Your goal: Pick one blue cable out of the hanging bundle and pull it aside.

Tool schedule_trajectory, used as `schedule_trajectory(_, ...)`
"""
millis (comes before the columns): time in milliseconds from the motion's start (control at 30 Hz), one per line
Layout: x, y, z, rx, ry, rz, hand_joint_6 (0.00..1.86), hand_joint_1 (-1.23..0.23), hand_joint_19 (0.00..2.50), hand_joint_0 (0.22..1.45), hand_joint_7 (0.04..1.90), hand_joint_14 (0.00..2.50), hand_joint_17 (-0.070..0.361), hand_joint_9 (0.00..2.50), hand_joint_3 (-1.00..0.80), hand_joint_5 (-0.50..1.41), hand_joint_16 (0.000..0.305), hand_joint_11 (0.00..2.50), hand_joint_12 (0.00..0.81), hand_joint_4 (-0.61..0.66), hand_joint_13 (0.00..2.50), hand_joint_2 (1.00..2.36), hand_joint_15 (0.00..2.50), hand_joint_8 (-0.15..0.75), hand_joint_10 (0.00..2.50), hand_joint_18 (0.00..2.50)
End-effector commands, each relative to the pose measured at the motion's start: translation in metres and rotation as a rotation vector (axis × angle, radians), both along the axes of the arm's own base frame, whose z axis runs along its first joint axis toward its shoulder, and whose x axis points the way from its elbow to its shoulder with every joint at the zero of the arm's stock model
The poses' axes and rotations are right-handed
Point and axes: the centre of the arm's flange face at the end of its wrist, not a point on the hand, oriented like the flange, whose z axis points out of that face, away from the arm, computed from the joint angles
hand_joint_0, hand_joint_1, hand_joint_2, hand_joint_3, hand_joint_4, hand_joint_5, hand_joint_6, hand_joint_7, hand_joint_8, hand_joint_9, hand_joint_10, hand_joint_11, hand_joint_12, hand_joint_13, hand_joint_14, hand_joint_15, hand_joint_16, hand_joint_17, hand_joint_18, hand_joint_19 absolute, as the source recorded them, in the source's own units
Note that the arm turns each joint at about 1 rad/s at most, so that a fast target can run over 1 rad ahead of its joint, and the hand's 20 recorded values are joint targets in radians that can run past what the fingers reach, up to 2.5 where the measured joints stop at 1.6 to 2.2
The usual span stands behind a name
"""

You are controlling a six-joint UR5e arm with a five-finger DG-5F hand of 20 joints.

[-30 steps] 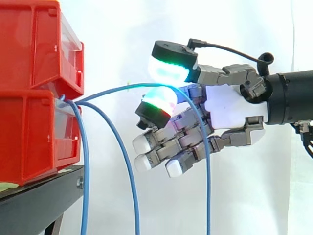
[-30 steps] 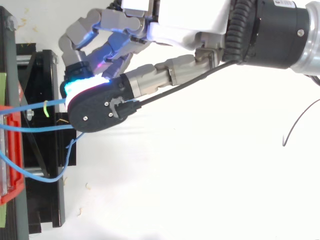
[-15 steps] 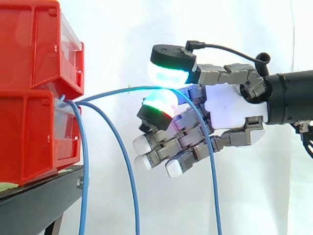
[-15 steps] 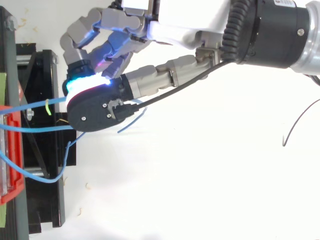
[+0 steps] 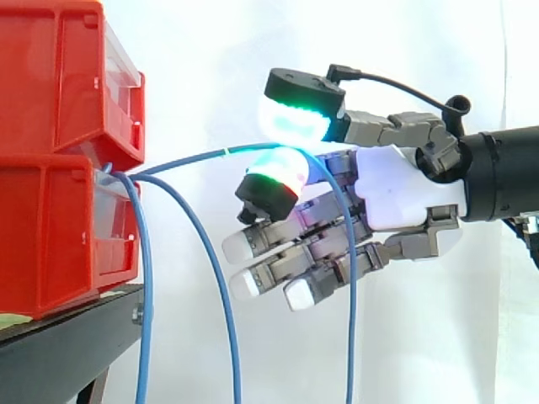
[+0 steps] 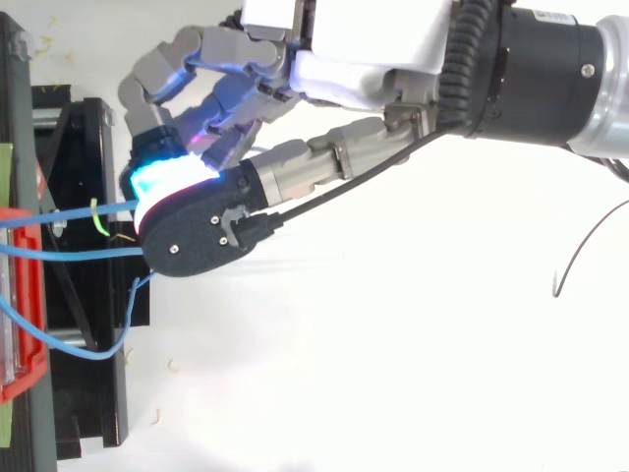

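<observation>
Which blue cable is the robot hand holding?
The uppermost thin blue cable, marked by a green tie, pinched between the robot hand's glowing pads; the other two blue cables hang free.

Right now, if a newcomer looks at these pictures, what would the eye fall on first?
The robot hand at the right of the side view, its two upper pads glowing green and cyan, draws the eye first. Between those pads it pinches one blue cable that arcs over from the stacked red bins at the left. Two more blue cables hang down beside the bins.
</observation>
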Motion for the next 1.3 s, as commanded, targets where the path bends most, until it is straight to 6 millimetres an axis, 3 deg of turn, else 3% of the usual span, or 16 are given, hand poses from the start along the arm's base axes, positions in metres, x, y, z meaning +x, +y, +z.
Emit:
schedule_trajectory(0, -0.004, 0.003, -0.013, 0.010, 0.026, 0.004, 0.90, -0.79, 0.41, 0.64, 1.41, 0.01, 0.098, 0.74, -0.07, -0.17, 0.043, 0.21, 0.313, -0.21, 0.55, 1.02, 0.22, 0.213, 0.01, 0.64)
schedule_trajectory(167, -0.010, 0.005, -0.029, 0.018, 0.054, 0.003, 0.91, -0.80, 0.40, 0.63, 1.39, 0.01, 0.108, 0.80, 0.01, -0.15, 0.048, 0.24, 0.336, -0.19, 0.58, 1.01, 0.23, 0.240, 0.01, 0.70)
schedule_trajectory(467, -0.014, 0.009, -0.040, 0.039, 0.064, -0.001, 0.91, -0.80, 0.39, 0.63, 1.37, 0.01, 0.114, 0.86, 0.04, -0.14, 0.051, 0.27, 0.348, -0.14, 0.63, 1.01, 0.25, 0.257, 0.01, 0.73)
schedule_trajectory(833, -0.032, 0.013, -0.077, 0.032, 0.142, 0.001, 0.91, -0.81, 0.39, 0.63, 1.38, 0.01, 0.118, 0.91, 0.07, -0.13, 0.052, 0.29, 0.356, -0.11, 0.66, 1.01, 0.26, 0.283, 0.01, 0.76)
schedule_trajectory(1267, -0.028, 0.024, -0.078, 0.025, 0.111, 0.017, 0.90, -0.82, 0.39, 0.63, 1.39, 0.01, 0.118, 0.95, 0.08, -0.13, 0.053, 0.30, 0.356, -0.10, 0.70, 1.01, 0.28, 0.298, 0.01, 0.80)
